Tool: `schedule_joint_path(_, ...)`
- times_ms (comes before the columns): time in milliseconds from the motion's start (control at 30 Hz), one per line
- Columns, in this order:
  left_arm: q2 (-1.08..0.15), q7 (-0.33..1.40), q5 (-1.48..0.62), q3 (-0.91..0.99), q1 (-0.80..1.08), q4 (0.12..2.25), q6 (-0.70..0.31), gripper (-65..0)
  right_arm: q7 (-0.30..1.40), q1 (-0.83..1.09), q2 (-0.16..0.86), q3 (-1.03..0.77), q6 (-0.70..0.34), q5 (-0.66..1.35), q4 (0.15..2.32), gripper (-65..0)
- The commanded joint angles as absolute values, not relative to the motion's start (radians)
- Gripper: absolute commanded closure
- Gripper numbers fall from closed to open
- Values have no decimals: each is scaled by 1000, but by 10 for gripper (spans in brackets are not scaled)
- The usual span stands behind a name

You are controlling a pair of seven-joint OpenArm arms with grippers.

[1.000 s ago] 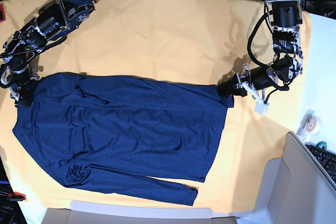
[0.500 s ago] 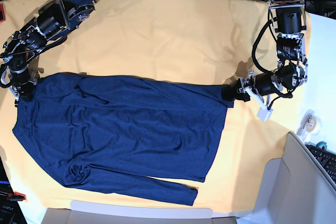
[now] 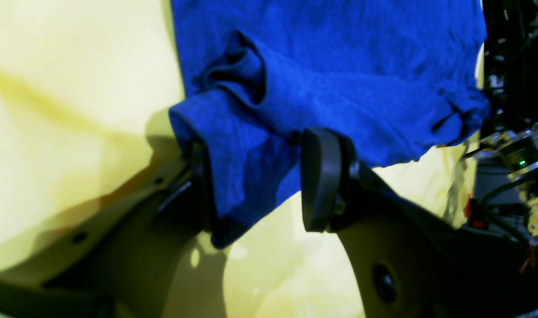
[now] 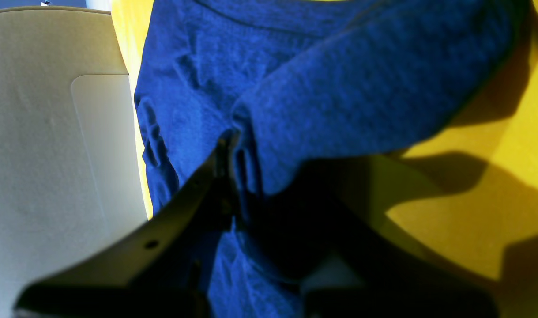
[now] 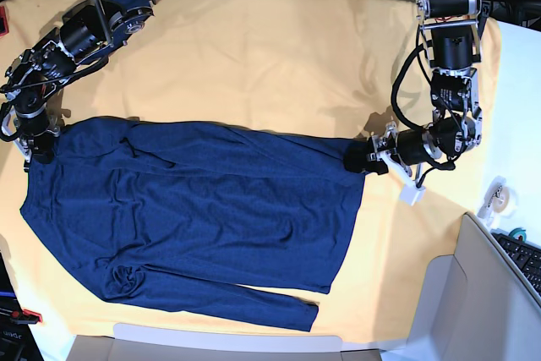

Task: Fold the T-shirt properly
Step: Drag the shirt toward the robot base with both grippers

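The dark navy T-shirt (image 5: 203, 209) lies spread flat on the yellow-orange cloth (image 5: 270, 57), with one sleeve along its near edge. In the base view my left gripper (image 5: 362, 161) is at the shirt's right far corner. In the left wrist view the left gripper (image 3: 257, 183) is open. A fold of the T-shirt (image 3: 339, 66) hangs between the jaws against one finger (image 3: 201, 190). My right gripper (image 5: 35, 145) is at the shirt's left far corner. The right wrist view shows the right gripper (image 4: 231, 152) shut on a pinch of the T-shirt (image 4: 339, 88).
A smooth grey casing stands at the near right, beside a tape roll (image 5: 499, 196) and a keyboard (image 5: 524, 255). Cables run along the table's far edge. A grey panel lies at the table's near edge.
The left gripper's jaws have spread apart and it has shifted slightly left and nearer at the shirt's corner. The right gripper has closed on the fabric. The shirt has barely moved.
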State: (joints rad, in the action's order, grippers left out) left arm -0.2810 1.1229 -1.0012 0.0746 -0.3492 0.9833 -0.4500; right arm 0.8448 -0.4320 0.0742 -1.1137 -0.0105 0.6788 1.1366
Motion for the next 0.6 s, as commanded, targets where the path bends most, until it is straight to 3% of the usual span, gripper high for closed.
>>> schedule_joint_path(0, -285, 1133, -992, 76, -366, 992, -452, -273, 851, -446, 82, -1112, -12, 687, 1147, 0)
schedule_joint_path(367, -283, 1040, -992, -15, -378, 990, -452, -261, 852, -443, 82, -1110, -12, 687, 1145, 0)
schedule_joint_path(433, -283, 1024, -992, -42, -378, 990, -452, -187, 852, -433, 82, -1110, -15, 687, 1145, 0)
schedule_joint_path(533, -283, 1020, -993, -59, -378, 990, -452, 0, 854, -426, 82, -1110, -18, 687, 1147, 0)
schedule_joint_path(567, -283, 1024, -993, -59, -378, 990, -452, 0, 854, -417, 82, -1109, -18, 688, 1148, 0)
